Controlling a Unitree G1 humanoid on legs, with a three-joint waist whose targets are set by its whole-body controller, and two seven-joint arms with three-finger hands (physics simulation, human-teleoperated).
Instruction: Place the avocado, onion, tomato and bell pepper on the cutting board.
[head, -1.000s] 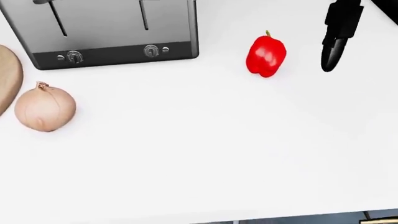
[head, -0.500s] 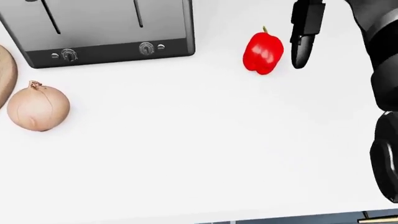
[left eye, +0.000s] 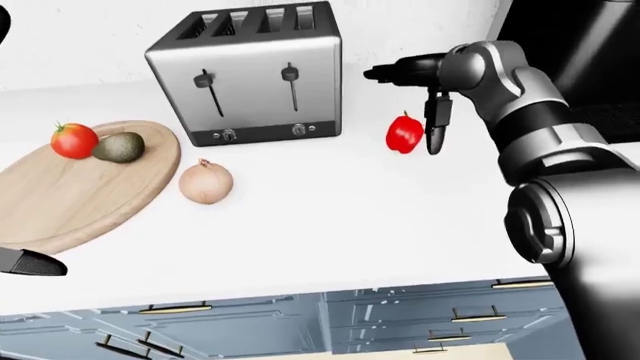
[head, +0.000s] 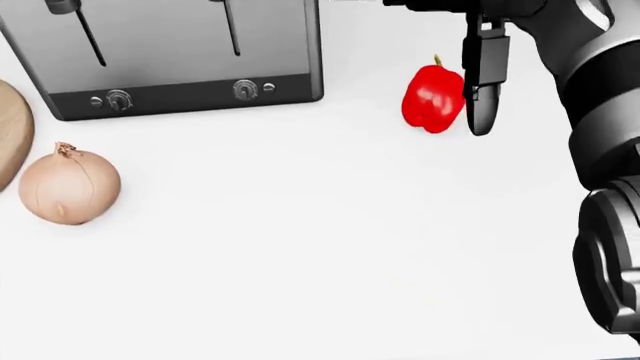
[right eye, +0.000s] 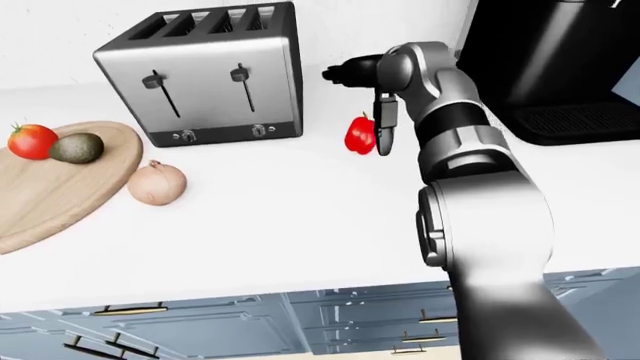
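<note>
A round wooden cutting board (left eye: 60, 202) lies at the left of the white counter. On it sit a tomato (left eye: 74, 140) and an avocado (left eye: 119, 147). The onion (left eye: 206, 182) rests on the counter just off the board's right edge. To the right of the toaster stands the red bell pepper (left eye: 404, 133). My right hand (left eye: 410, 105) hovers over it, open, with one black finger (head: 480, 82) hanging down close along the pepper's right side. Only a dark fingertip of my left hand (left eye: 30, 264) shows at the left edge, near the board's lower rim.
A steel four-slot toaster (left eye: 250, 75) stands between the board and the pepper, against the wall. A black coffee machine (right eye: 560, 60) fills the upper right. The counter's near edge (left eye: 300, 289) runs above blue drawers.
My right hand has moved left across the counter, and its hanging finger now stands right beside the pepper. The head view has shifted slightly. The vegetables lie where they were.
</note>
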